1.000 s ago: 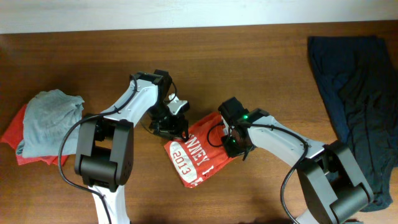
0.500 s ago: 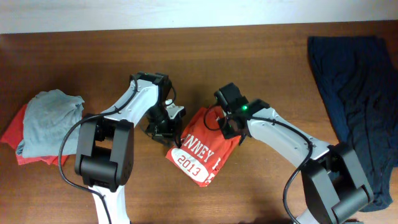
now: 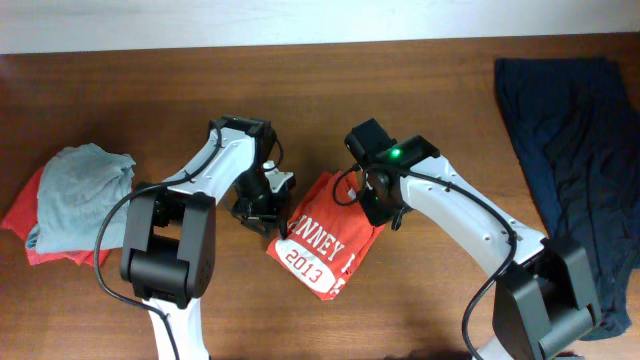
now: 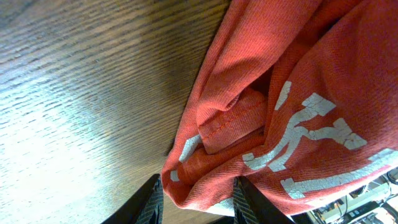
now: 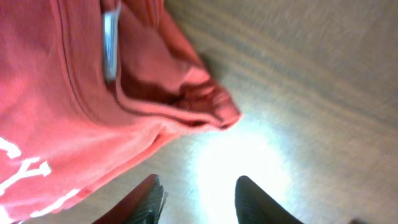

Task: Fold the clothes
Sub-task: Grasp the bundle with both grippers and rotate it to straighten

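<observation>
One shirt: I see the orange-red T-shirt point(image 3: 325, 243) in the middle of the table point(image 3: 420, 90), between my two arms.
Done so far: it is folded small, with the white letters and 2013 on top.
Not neat yet: it lies crooked, and a thick hem pokes out at its left edge.
Left gripper point(image 4: 199, 200): its fingers sit on both sides of that edge and cloth fills the gap, so I think it is pinching the shirt.
Right gripper point(image 5: 202, 202): its fingers are apart with only bare wood between them. It holds nothing, and the shirt's corner is near but not touching.
Left to do: I think just squaring it up, then letting go.
Other cloth: a grey shirt point(image 3: 80, 190) lies far left and a dark navy one point(image 3: 570, 170) far right, both well apart.
</observation>
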Controlling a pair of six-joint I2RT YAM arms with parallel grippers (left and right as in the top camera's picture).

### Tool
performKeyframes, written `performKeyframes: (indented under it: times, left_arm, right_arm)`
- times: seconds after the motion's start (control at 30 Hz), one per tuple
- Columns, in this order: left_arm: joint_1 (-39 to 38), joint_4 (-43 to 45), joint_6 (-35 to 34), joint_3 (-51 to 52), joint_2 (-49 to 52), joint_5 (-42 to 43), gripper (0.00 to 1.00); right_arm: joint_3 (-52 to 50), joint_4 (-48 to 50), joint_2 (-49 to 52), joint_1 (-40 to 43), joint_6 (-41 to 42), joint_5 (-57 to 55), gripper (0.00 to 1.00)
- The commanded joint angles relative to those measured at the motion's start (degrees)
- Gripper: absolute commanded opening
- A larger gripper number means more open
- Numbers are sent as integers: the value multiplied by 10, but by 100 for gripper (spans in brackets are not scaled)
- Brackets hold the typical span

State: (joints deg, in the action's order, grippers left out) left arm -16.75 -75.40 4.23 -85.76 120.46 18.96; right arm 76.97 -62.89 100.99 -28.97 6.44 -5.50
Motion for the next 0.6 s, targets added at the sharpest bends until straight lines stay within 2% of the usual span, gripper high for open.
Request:
performKeyframes:
  times: [0.0,0.27,0.57]
  left_arm:
    - [-2,-3,-5,-4,7,-8,37]
    - [-12,-26,-5,-4,7,-7,38]
    - [-63,-33,-5,21,7,2,38]
  right_arm:
    - [-17,1,-3,-2,0,35,46]
    - [-151,161,1,-2,14,35,46]
    - [-168,285,7,-2,14,33,50]
